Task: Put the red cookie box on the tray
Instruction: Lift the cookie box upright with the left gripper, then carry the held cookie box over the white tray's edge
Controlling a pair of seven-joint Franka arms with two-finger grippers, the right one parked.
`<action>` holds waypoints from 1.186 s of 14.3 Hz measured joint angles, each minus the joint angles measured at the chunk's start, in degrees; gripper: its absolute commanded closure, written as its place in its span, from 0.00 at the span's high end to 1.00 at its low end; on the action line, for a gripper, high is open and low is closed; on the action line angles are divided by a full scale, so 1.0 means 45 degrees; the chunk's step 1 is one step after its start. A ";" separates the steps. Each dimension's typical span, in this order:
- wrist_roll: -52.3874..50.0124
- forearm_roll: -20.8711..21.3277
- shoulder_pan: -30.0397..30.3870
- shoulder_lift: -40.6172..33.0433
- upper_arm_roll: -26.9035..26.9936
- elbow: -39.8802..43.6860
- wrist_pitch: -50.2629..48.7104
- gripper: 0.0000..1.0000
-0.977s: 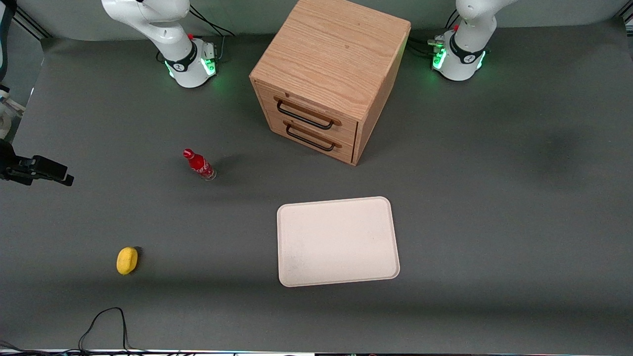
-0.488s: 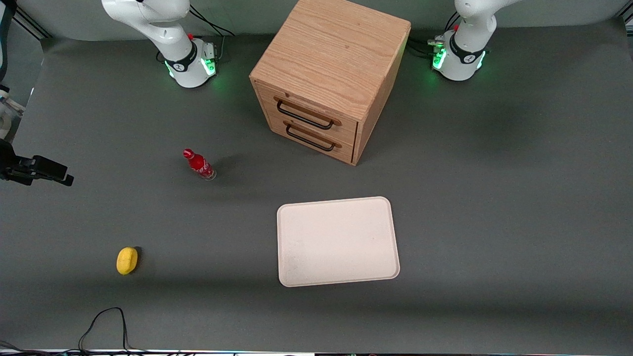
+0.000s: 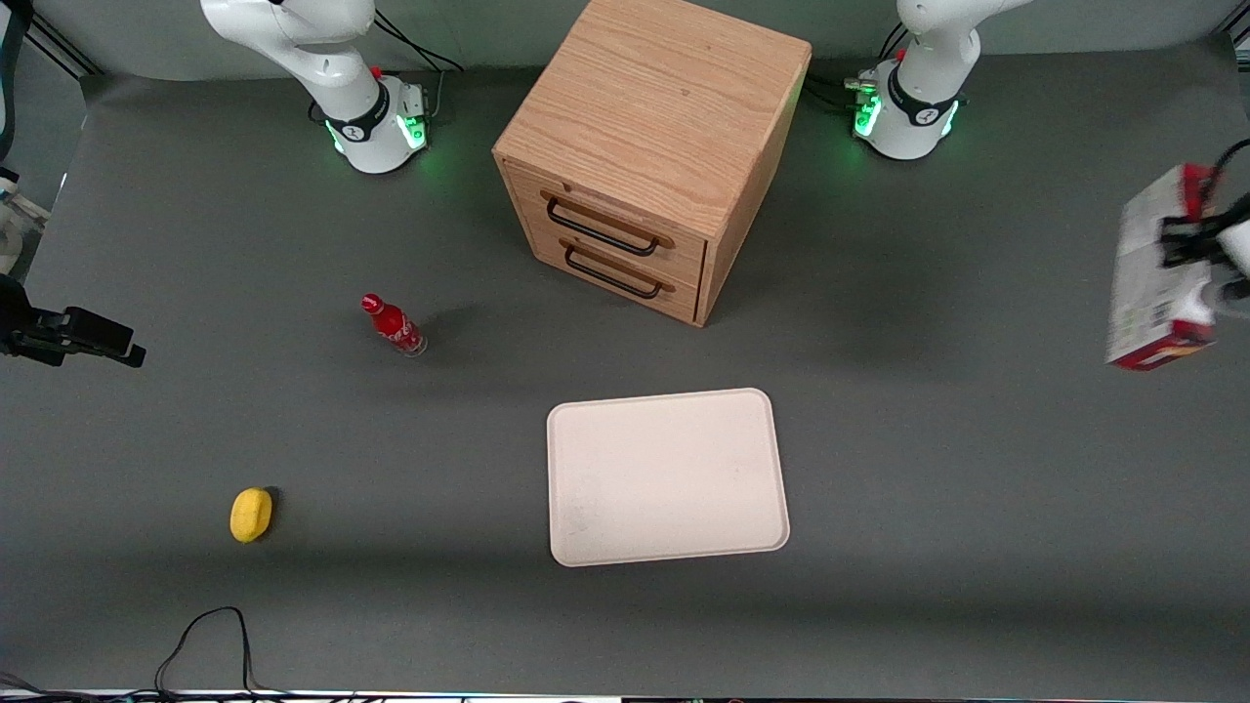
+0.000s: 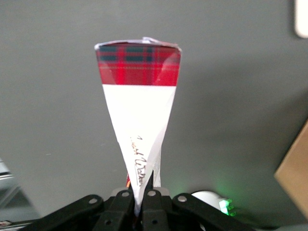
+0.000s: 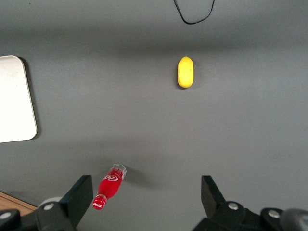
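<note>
The gripper [image 3: 1187,256] hangs in the air at the working arm's end of the bench [image 3: 977,469], its jaws clamped on the red cookie box [image 3: 1152,268], well apart from the tray [image 3: 667,477] near the bench's front edge.

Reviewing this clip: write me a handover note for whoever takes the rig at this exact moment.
Gripper: shut on the cookie box, held in the air at the working arm's end of the table.
Tray: flat on the table in front of the cabinet, nearer the front camera, nothing on it.
Done: box picked up.
Left: carry it over the tray, lower it, release.
Bottle and yellow object lie toward the parked arm's end, off the likely path.
</note>
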 measured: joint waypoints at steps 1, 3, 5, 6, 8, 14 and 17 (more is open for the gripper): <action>-0.1087 -0.0088 -0.0292 0.0444 -0.0376 0.0229 0.0108 0.00; -0.3194 -0.0169 -0.1287 0.1591 -0.0653 0.1029 0.0367 0.00; -0.5967 -0.0191 -0.2761 0.3205 -0.0692 0.2153 0.1206 0.00; -0.7235 -0.0173 -0.3491 0.4055 -0.0686 0.2598 0.1809 0.00; -0.9333 -0.0118 -0.4712 0.5700 -0.0672 0.3307 0.3255 0.00; -1.1568 0.0141 -0.6015 0.8602 -0.0604 0.4547 0.5775 0.00; -1.1574 0.0228 -0.6074 0.9200 -0.0496 0.4578 0.6410 0.00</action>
